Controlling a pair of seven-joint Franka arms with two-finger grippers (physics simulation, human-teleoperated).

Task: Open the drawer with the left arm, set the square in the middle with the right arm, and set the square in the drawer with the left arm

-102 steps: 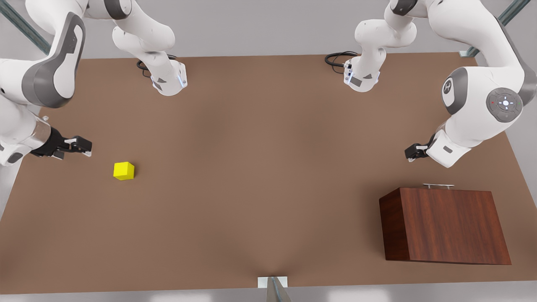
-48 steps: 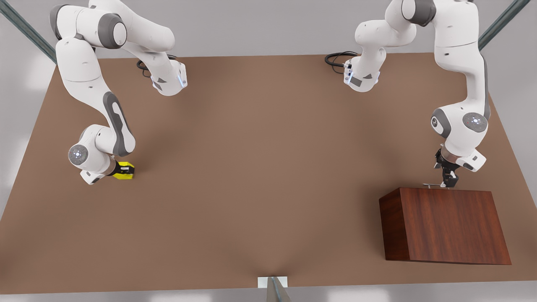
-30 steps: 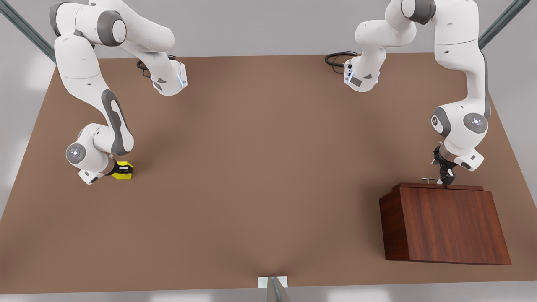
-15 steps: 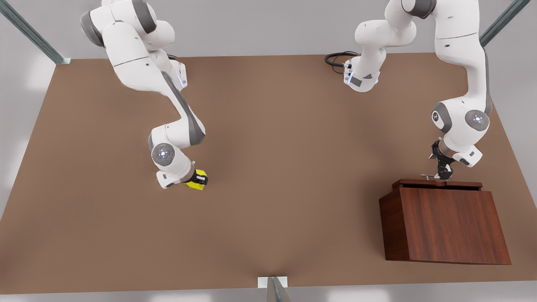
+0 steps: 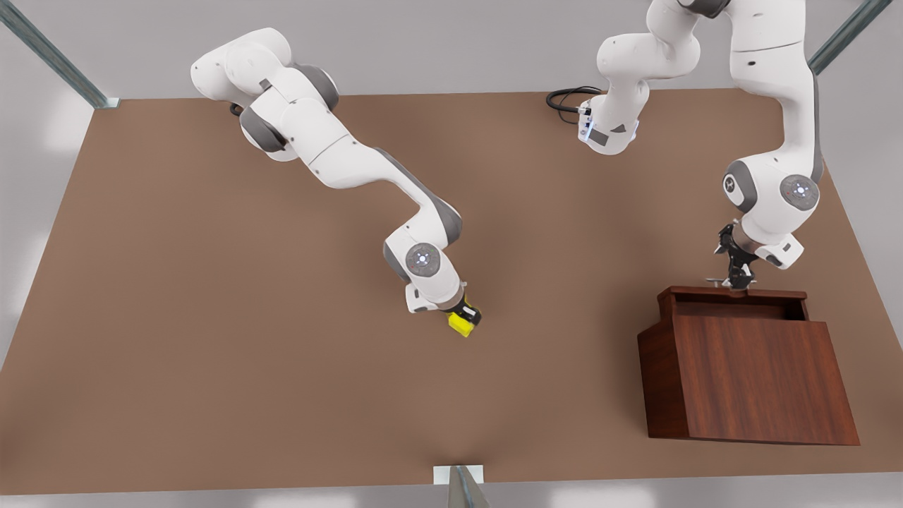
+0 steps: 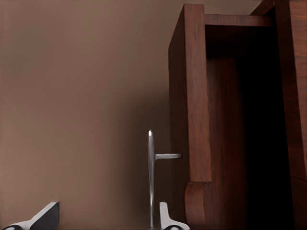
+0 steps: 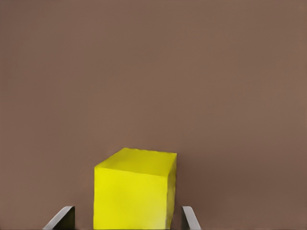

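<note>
The yellow square [image 5: 461, 324] [image 7: 134, 191] sits between the fingers of my right gripper [image 5: 463, 319] [image 7: 127, 218], which is open around it over the middle [image 5: 451, 374] of the brown tabletop. I cannot tell whether the square touches the table. At the front view's right, the drawer [image 5: 734, 292] [image 6: 189, 120] stands partly pulled out of the reddish-brown box [image 5: 755, 381]. My left gripper [image 5: 734, 281] [image 6: 108, 218] is at its silver handle [image 5: 716, 281] [image 6: 151, 182]. Its fingers stand apart, with the bar between them close to one finger.
The two arm bases [image 5: 282, 134] [image 5: 607, 130] stand at the table's far edge, with a black cable [image 5: 564, 99] by the one at the front view's right. A metal bracket [image 5: 458, 476] sits at the near edge.
My right gripper has carried the square from the front view's left to the table's middle. My left gripper has drawn the handle away from the box, and the drawer has slid further out.
</note>
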